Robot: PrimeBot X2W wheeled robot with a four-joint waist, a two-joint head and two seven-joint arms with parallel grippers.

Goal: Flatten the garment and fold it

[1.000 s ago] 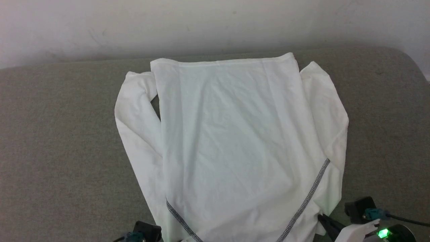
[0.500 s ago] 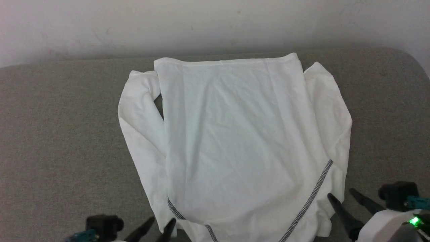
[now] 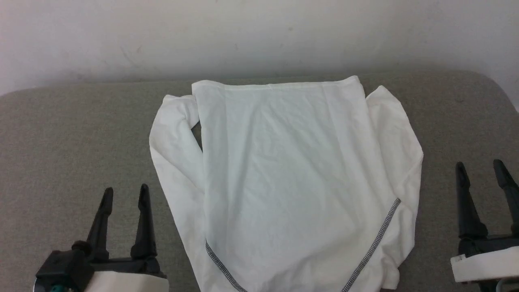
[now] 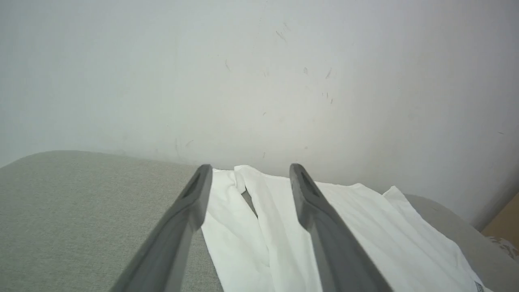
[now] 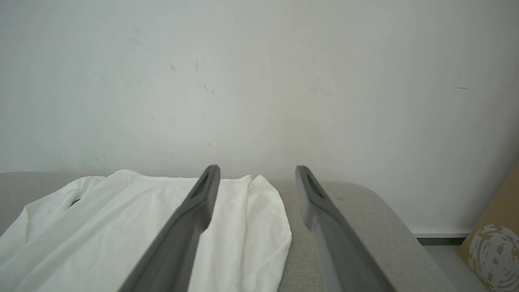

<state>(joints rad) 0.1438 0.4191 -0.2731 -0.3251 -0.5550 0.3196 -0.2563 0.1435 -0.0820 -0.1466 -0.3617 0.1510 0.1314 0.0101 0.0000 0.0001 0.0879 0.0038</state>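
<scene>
Garment (image 3: 292,182) looks flat; fold not begun. Left end effector (image 3: 126,190) at 8 o'clock, right end effector (image 3: 478,164) at 4, both spread, empty. Next, likely: you pinch sleeves (image 3: 174,162), fold inward.

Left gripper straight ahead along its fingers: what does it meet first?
The wall behind the cushion; the garment shows only low in the wrist view of the open left gripper. It rides well above the cloth.
</scene>
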